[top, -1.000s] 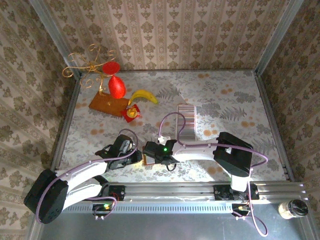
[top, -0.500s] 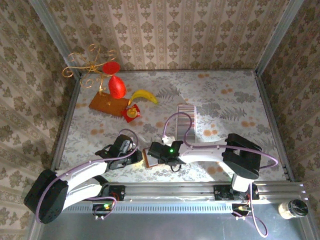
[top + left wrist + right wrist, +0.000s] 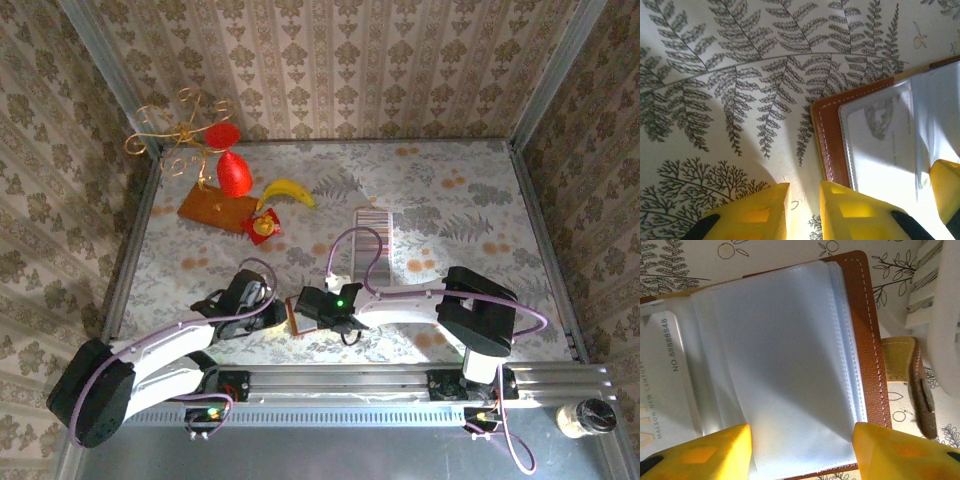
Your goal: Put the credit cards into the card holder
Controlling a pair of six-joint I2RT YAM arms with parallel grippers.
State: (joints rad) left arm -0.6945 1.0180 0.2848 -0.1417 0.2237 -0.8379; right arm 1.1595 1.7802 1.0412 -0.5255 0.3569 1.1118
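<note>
The card holder [image 3: 294,318] lies open near the table's front edge, brown leather [image 3: 871,340] around pale clear sleeves [image 3: 785,365], its snap tab [image 3: 920,390] out to one side. One card [image 3: 662,385] sits in a sleeve. My right gripper [image 3: 801,440] hovers open over the sleeves, with a fingertip on each side of a page. My left gripper [image 3: 804,200] is at the holder's brown edge [image 3: 827,145], its jaws a narrow gap apart over bare table. The credit cards [image 3: 375,240] lie in a striped strip further back.
At the back left stand an orange-brown board [image 3: 213,209], a red ornament [image 3: 236,172] on gold wire [image 3: 170,128], a banana [image 3: 289,190] and a small red square [image 3: 265,228]. Patterned walls close in three sides. A jar [image 3: 586,417] stands off the table, front right.
My right arm's wrist has shifted slightly to the right over the card holder and its elbow has swung a little. The left arm has stayed put.
</note>
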